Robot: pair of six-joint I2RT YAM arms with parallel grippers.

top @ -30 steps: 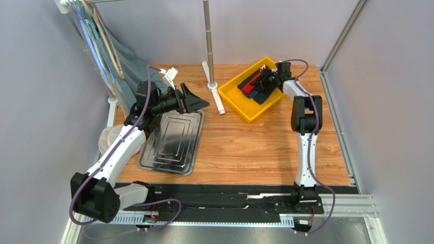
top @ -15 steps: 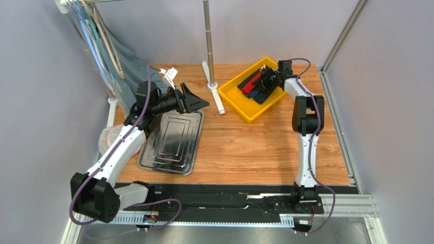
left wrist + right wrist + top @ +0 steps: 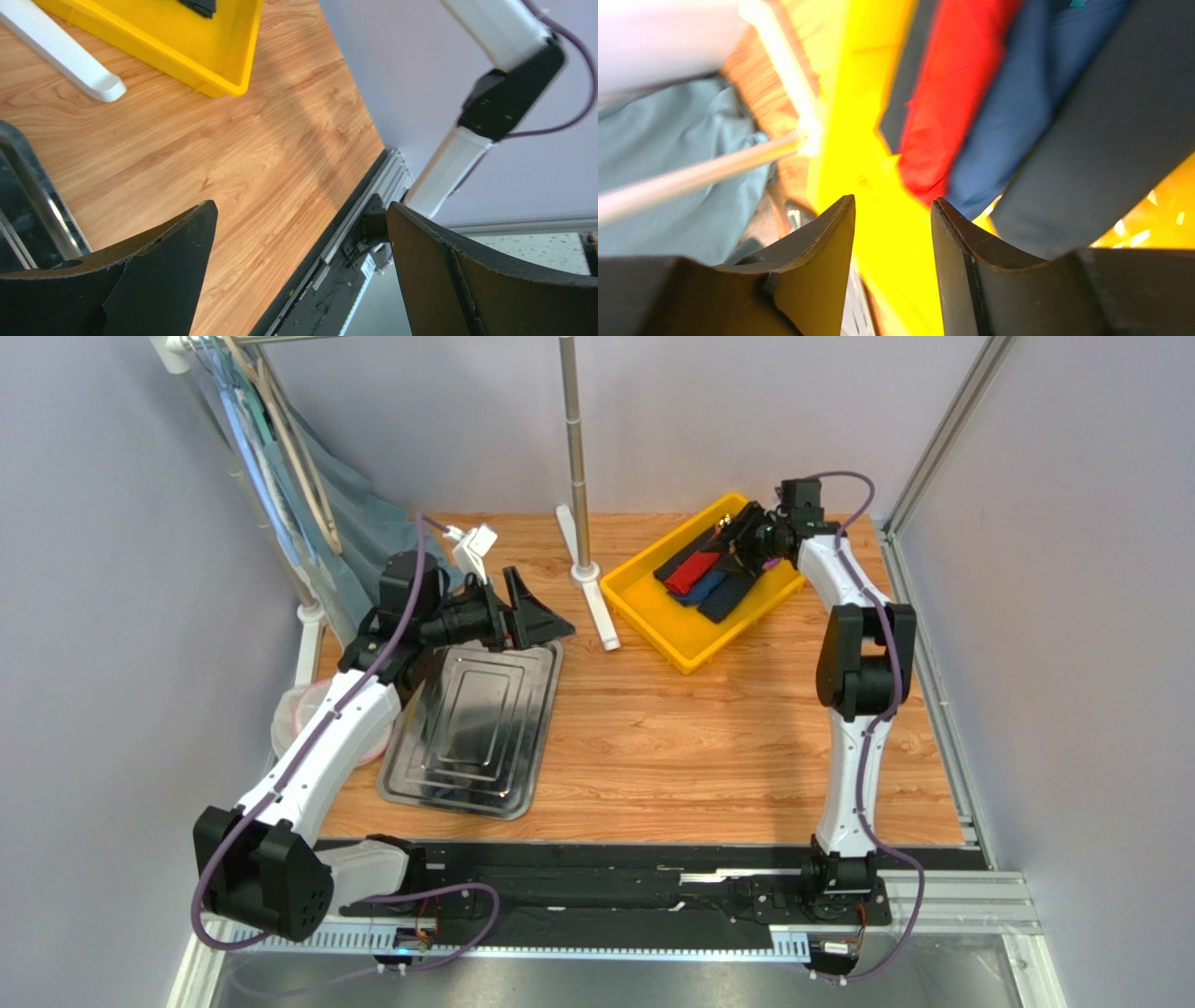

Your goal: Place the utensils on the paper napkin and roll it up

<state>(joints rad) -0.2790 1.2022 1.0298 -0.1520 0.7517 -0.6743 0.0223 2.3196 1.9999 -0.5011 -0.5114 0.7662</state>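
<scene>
- So, the right tool [image 3: 752, 538] is backing off toward the yellow bin's [image 3: 659, 626] far corner, fingers slightly apart, gripping nothing.
- The red paper napkin [image 3: 686, 574] is lying in that bin between a black roll [image 3: 679, 555] and a blue roll [image 3: 710, 590].
- The left tool [image 3: 537, 612] is still hanging wide open over the steel tray [image 3: 477, 745].

My left arm [image 3: 330, 742] leans forward and inward, wrist level; the left gripper [image 3: 530, 609] points sideways toward the right, jaws spread wide, nothing between them. My right arm [image 3: 853, 700] stands tall and stretches to the far side; the right gripper [image 3: 751, 532] tips down and leftward, fingers narrowly parted, holding nothing.
</scene>
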